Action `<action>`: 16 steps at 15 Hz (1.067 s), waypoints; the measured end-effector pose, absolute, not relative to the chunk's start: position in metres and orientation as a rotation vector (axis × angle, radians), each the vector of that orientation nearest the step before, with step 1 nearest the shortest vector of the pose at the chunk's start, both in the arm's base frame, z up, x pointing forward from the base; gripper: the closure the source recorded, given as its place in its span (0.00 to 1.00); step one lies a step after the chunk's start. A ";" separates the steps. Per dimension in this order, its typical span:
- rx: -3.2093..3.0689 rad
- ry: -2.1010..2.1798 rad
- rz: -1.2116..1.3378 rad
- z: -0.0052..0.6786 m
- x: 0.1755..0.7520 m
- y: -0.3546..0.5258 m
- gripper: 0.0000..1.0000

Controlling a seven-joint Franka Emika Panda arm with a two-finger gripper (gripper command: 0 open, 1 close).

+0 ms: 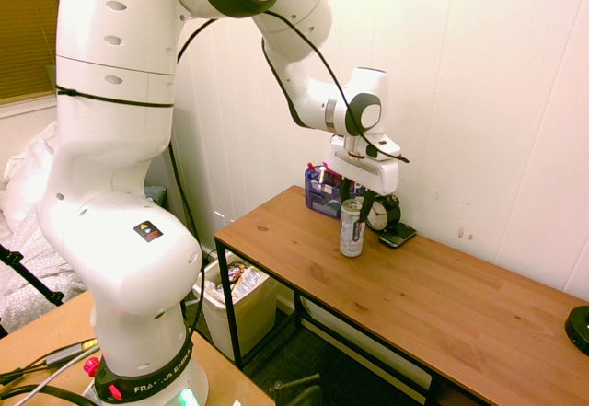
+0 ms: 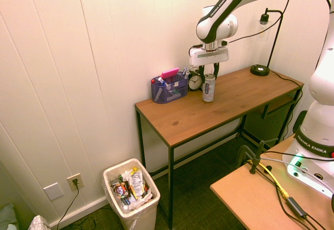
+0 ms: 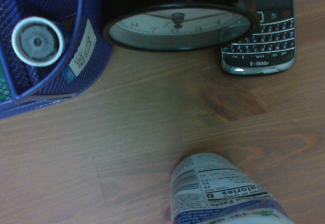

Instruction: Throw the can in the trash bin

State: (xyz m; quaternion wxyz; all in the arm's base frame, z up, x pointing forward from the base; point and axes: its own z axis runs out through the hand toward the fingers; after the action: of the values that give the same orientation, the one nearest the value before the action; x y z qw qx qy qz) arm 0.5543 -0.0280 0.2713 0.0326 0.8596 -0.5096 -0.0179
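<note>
Franka arm (image 1: 120, 176) reaches over the bench (image 2: 175, 123); we note its end effector (image 2: 209, 77) closed on the upright drink can (image 2: 208, 91) near its top. Risks: slippage from the high grip; a low sideways carry clipping the pen organizer (image 2: 169, 90).

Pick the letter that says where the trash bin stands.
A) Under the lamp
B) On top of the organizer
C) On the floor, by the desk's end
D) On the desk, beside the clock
C: the trash bin stands low on the floor, just off the end of the desk nearest the organizer.
</note>
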 end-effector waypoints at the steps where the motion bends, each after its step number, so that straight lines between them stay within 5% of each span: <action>1: 2.656 -1.565 -0.038 0.282 0.555 -0.026 1.00; 4: 2.767 -1.469 0.033 0.347 0.551 0.025 1.00; 8: 2.927 -1.146 0.091 0.435 0.524 0.231 1.00; 16: 2.893 -0.877 -0.062 0.345 0.545 0.417 1.00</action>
State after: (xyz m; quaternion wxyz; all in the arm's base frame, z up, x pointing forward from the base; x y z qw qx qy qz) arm 0.5449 0.4168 0.3447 0.0587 0.9551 -0.2896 -0.0205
